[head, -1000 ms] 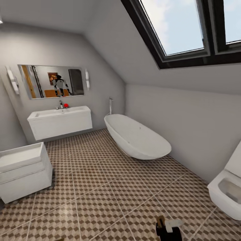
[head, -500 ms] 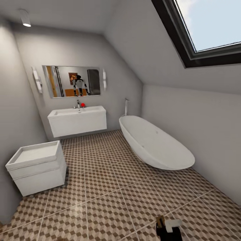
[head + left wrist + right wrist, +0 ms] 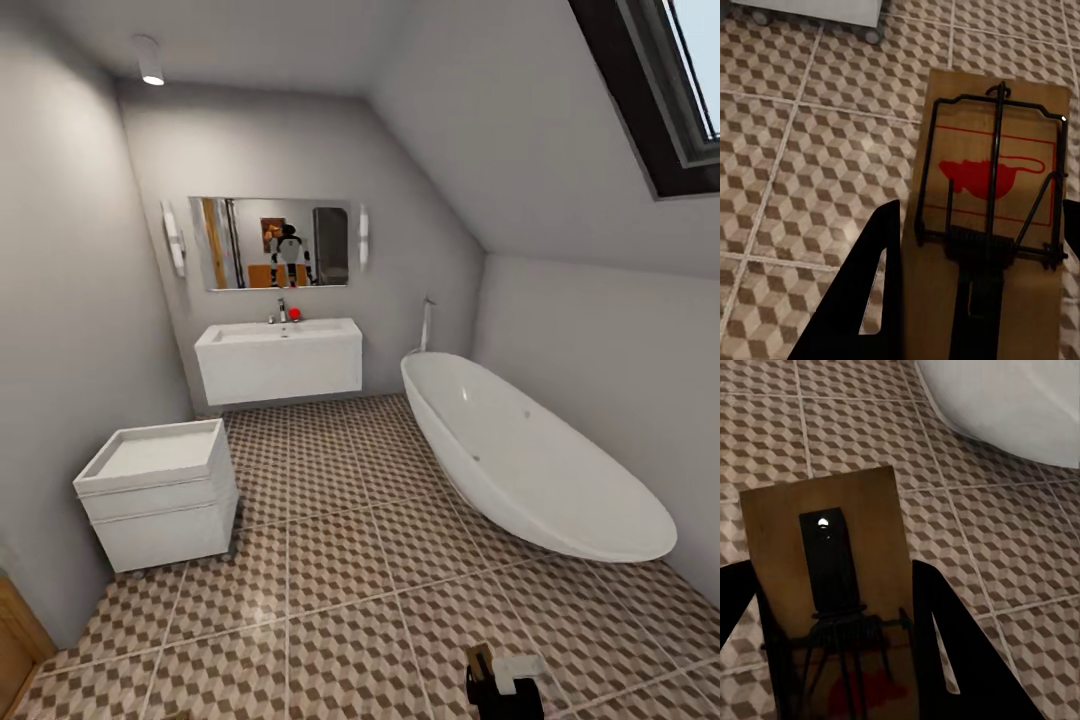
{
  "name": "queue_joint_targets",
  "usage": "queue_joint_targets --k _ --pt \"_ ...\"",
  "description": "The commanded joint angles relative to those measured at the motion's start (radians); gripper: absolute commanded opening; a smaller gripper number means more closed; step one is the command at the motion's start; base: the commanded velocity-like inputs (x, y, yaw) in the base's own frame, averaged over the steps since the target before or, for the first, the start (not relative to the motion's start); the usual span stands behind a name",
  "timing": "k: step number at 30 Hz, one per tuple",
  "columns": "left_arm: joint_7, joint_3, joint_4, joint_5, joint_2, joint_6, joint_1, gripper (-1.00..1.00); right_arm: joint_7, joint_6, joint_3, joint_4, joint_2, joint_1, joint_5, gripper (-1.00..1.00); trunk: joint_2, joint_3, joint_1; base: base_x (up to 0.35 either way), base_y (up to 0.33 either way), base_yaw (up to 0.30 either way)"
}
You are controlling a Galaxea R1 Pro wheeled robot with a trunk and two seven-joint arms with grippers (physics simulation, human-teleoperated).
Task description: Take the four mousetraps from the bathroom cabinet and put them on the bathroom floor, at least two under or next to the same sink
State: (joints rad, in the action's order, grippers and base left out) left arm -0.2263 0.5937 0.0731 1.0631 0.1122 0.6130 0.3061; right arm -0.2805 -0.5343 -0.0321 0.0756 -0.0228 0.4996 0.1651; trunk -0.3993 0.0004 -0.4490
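cut off at the lower edge of the head view: a dark gripper [image 3: 503, 688] with a tan sliver and a pale block, too small there to read clearly; which arm cannot be told. cropped at the lower left corner, an orange-brown wooden panel [image 3: 18, 650], too little showing to name as the cabinet. cut by the upper right edge, a dark-framed slanted roof window [image 3: 660, 90].

seen from the left wrist: a flat rectangular tan-brown mousetrap board [image 3: 990, 225] with a dark wire frame, a coiled spring across its lower part and a red mouse print inside a thin red outline, clamped in the left gripper [image 3: 979, 300], one black finger [image 3: 866, 300] pressed to its edge, the other only a dark sliver at the frame's margin. held above the brown, beige and white cube-pattern tiled floor [image 3: 802, 150], not touching it.

seen from the right wrist: a second tan-brown mousetrap board [image 3: 832, 585], dimmer, with a dark metal tab, spring and a faint red print cut off at the frame's edge, gripped between the black fingers [image 3: 945, 637] of the right gripper [image 3: 832, 660], over the same tiles and near the white oval bathtub [image 3: 1005, 397].

further off in the head view: white wall-hung sink vanity [image 3: 280, 362] under a rectangular mirror [image 3: 272, 243], and a white low drawer unit [image 3: 160, 492] on the floor by the left wall.
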Motion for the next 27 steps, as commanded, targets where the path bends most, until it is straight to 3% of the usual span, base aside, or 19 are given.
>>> queue_joint_targets --k 1,13,27 --pt "-0.004 0.006 0.004 0.008 -0.001 0.003 0.001 -1.00 -0.006 -0.004 -0.003 0.004 0.000 0.001 0.006 -1.00 -0.001 0.000 -0.001 0.323 0.000 0.286" --pt "-0.002 0.006 0.004 0.008 -0.002 0.003 0.001 -1.00 -0.005 -0.004 -0.003 0.004 0.000 0.001 0.005 -1.00 -0.001 0.000 -0.001 0.323 -0.011 0.066" --pt "-0.002 0.006 0.004 0.008 0.004 0.003 0.001 -1.00 -0.002 -0.004 -0.003 0.004 0.000 0.000 0.006 -1.00 -0.001 0.000 -0.001 0.323 -0.110 0.000"
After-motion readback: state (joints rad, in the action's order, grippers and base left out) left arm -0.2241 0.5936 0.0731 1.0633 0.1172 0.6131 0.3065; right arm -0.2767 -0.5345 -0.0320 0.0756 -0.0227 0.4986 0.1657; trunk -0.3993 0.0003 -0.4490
